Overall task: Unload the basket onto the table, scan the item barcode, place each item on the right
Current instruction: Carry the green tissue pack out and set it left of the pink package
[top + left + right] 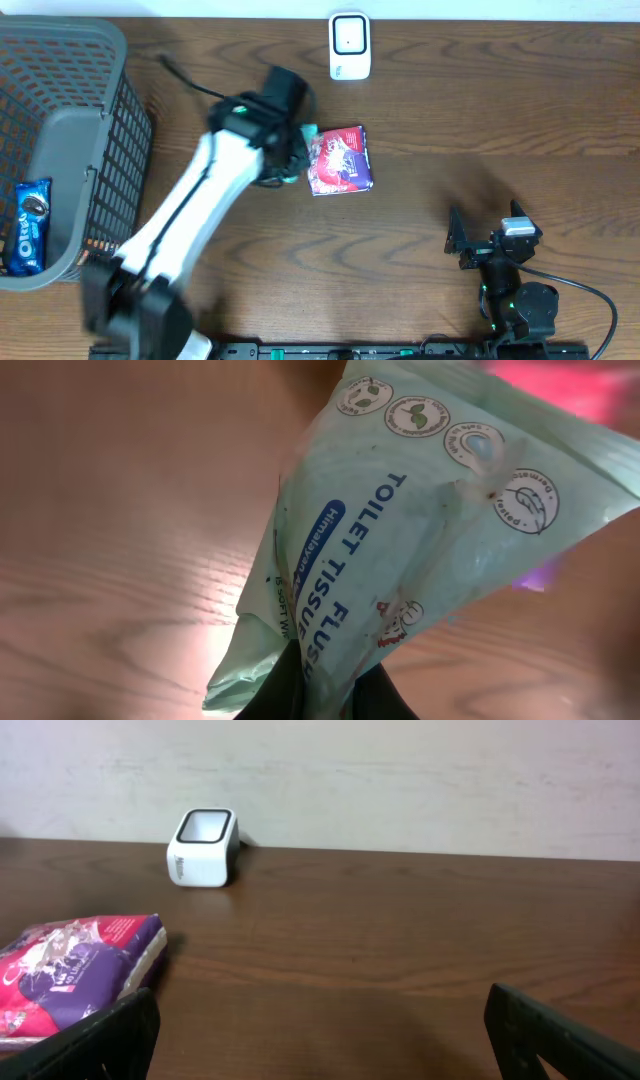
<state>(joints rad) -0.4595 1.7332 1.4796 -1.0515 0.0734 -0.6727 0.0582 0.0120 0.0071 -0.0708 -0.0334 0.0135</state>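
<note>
so the left gripper [292, 150] is clamped on the edge of the green toilet tissue pack [400, 540], about 7 o'clock from the white scanner [350, 46] and right beside a pink-purple packet [340, 160], while the right gripper [486, 232] sits at 4 o'clock with its fingers wide apart

Your bench [480, 130] is brown wood grain, smooth with a soft sheen. The toilet tissue pack [420, 530] is wrapped in pale green film, probably thin plastic, creased and faintly glossy. The pink and purple packet [340, 160] has a shiny plastic wrapper. The scanner [349, 45] is smooth white plastic. The basket [60, 150] is matt grey plastic lattice, and the Oreo pack [30, 228] inside it looks glossy.
</note>
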